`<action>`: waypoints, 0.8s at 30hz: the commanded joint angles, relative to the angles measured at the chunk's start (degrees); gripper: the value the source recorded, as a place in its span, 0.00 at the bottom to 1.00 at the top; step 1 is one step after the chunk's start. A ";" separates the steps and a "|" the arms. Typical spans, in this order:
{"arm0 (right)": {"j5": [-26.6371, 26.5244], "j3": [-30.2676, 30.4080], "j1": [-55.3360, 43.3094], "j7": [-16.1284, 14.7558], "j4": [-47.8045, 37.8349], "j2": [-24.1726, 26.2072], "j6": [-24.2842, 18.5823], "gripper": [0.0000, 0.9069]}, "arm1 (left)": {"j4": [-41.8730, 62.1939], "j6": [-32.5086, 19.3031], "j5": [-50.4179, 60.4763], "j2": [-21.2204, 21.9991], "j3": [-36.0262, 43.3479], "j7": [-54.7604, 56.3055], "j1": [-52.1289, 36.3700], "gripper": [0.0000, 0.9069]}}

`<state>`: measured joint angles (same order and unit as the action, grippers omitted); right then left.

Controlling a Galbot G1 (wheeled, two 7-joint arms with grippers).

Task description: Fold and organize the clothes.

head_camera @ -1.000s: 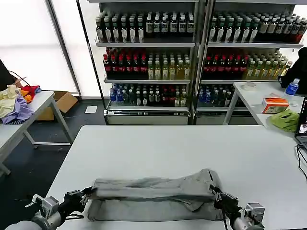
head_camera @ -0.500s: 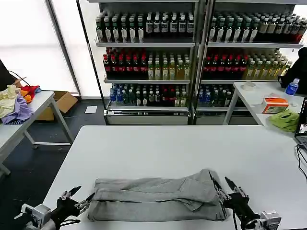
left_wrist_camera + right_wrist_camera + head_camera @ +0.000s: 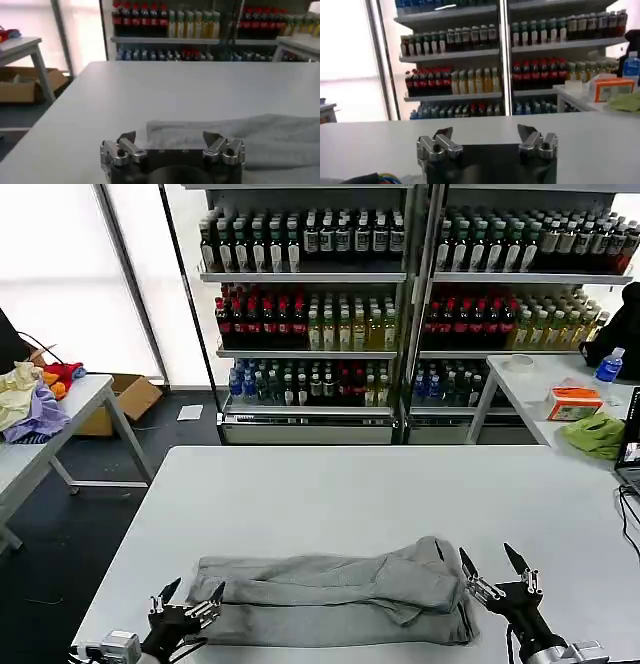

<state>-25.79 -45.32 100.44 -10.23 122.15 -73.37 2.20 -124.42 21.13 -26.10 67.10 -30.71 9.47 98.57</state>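
The clothes are one grey shirt (image 3: 320, 589), folded into a long band and lying flat near the front edge of the white table (image 3: 350, 484). My left gripper (image 3: 193, 596) stands open at the band's left end, holding nothing. In the left wrist view the shirt (image 3: 245, 137) lies just beyond the open left gripper (image 3: 170, 137). My right gripper (image 3: 488, 559) is open just to the right of the band's right end, apart from the cloth. In the right wrist view the right gripper (image 3: 485, 131) has bare table between its fingers.
Drink shelves (image 3: 400, 304) fill the back wall. A side table at the left holds a heap of coloured garments (image 3: 30, 399). A table at the right holds a lime-green cloth (image 3: 593, 434), an orange box (image 3: 573, 402) and a blue bottle (image 3: 608, 366). A cardboard box (image 3: 130, 396) sits on the floor.
Both grippers were shut on the shirt's ends; they have opened and let go. The right gripper drew off to the right, and the shirt now lies flat.
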 commanded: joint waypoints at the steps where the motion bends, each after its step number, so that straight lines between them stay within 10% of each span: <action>1: -0.10 -0.80 0.11 -1.26 -1.74 -0.54 -3.52 1.00 | 4.45 -2.31 4.29 6.53 6.04 6.17 -2.63 0.89; 4: -0.30 -0.66 0.72 -1.82 -1.69 -0.70 -3.75 1.00 | 5.53 -2.20 5.39 7.34 5.20 6.51 -2.59 0.46; 5: -0.51 -0.60 0.85 -2.04 -1.64 -0.65 -3.79 1.00 | 5.54 -2.00 5.49 7.58 5.02 6.84 -2.45 0.14; 11: -1.37 -1.08 0.85 -1.95 -1.40 -0.60 -3.78 1.00 | 3.82 -1.72 6.10 9.31 4.67 6.65 -0.04 0.00; 24: -3.90 -2.19 1.18 -1.24 -1.38 0.58 -3.33 1.00 | 6.01 -2.92 6.86 9.02 4.69 1.51 0.02 0.01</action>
<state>-29.23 -47.49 101.43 -11.35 120.92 -72.60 -0.64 -119.84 18.28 -19.95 75.05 -26.46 12.66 98.24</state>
